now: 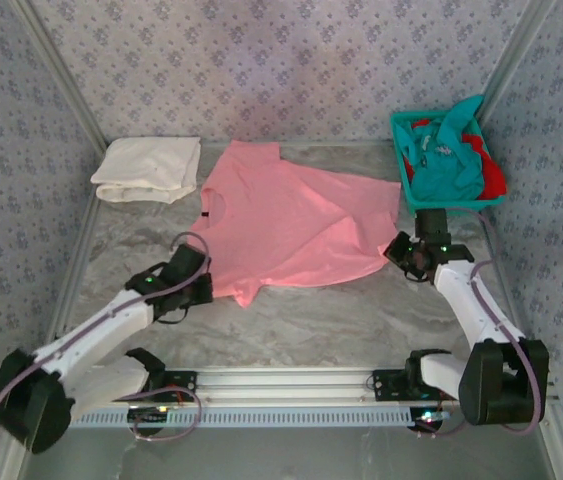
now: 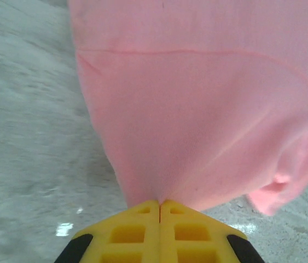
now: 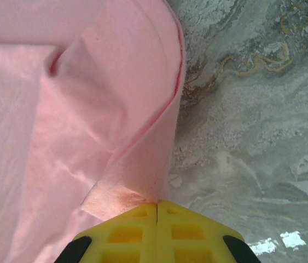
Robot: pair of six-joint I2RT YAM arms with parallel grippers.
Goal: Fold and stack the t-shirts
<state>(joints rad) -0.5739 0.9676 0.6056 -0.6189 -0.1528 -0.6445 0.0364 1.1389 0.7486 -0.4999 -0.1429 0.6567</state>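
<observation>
Both pairs of jaws are pinched shut on the pink shirt: the left jaws bite its near edge, with cloth fanning away ahead of them, and the right jaws hold a corner, a small doubled flap just to their left. To fold it well, I'd say the two should lift together, keep the edge between them taut and carry it over in step, so the cloth lands flat rather than bunched; a thin pinch like the left one could slip if one arm pulls ahead. The shirt lies spread on the counter between the two, soft, salmon, creased across the middle. A folded cream shirt sits well beyond the left jaws; just beyond the right jaws a basket holds a teal shirt and a red shirt
</observation>
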